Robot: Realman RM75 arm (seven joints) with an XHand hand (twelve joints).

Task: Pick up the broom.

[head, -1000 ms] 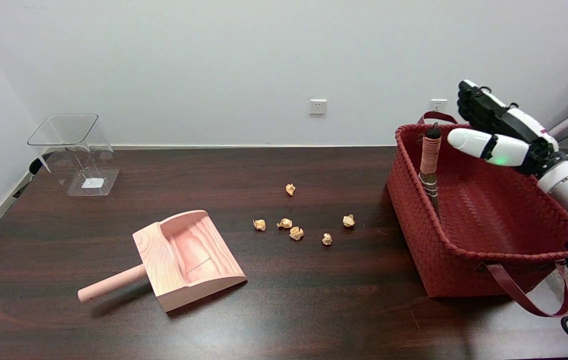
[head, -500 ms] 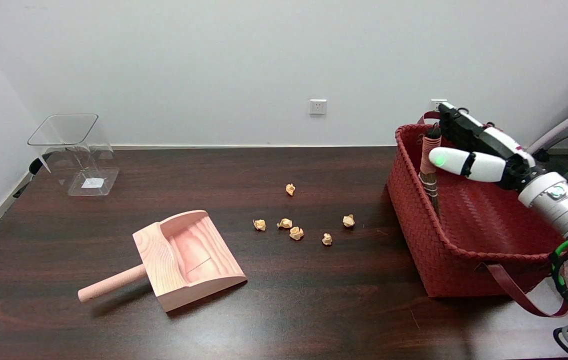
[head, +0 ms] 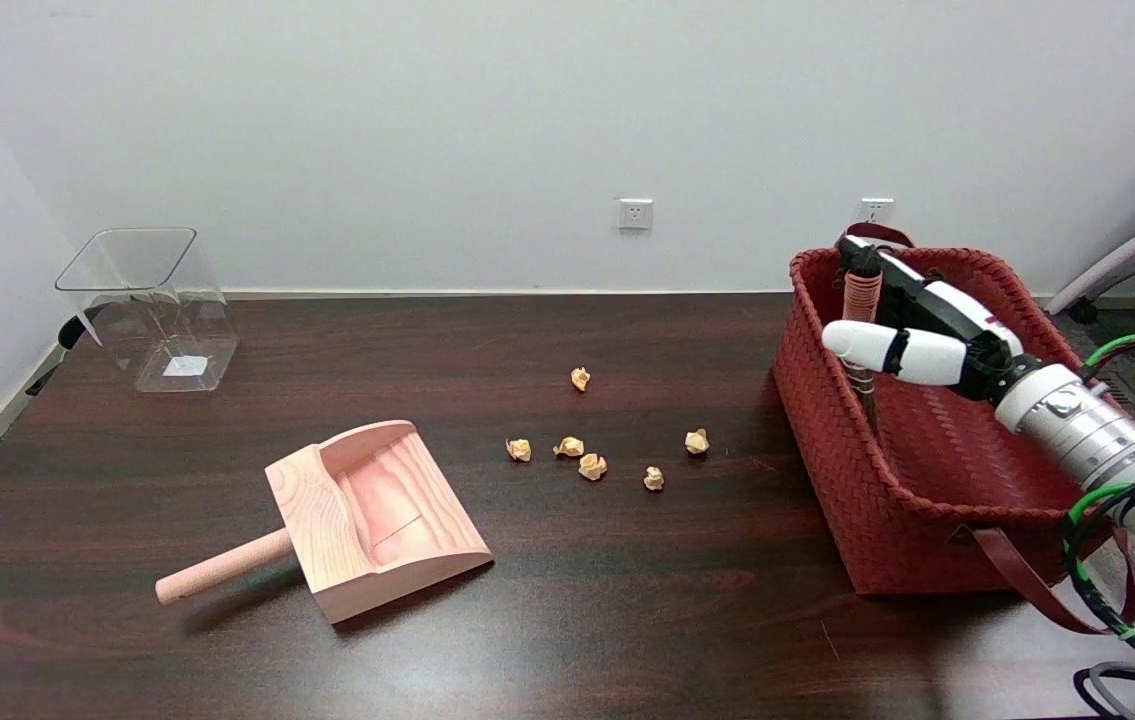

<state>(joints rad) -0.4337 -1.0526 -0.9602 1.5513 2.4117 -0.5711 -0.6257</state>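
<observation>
Where woven red basket (head: 887, 520) meets cord-wrapped broom (head: 862, 295), spread, empty robot hand (head: 912, 325) alongside

Room: plain white wall (head: 427, 130), two white power sockets (head: 634, 213) low on it; dark wood-grain bench (head: 577, 620) set against it; even, soft light, faint sheen on bench

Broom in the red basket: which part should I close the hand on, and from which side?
Take the broom by its pink wrapped handle, the part standing clear above the basket rim. It leans upright against the basket's left wall, so that side is blocked; come from the basket's open interior, where the right hand already is, probably wrapping the fingers round the handle. The bristles sit low inside.
</observation>
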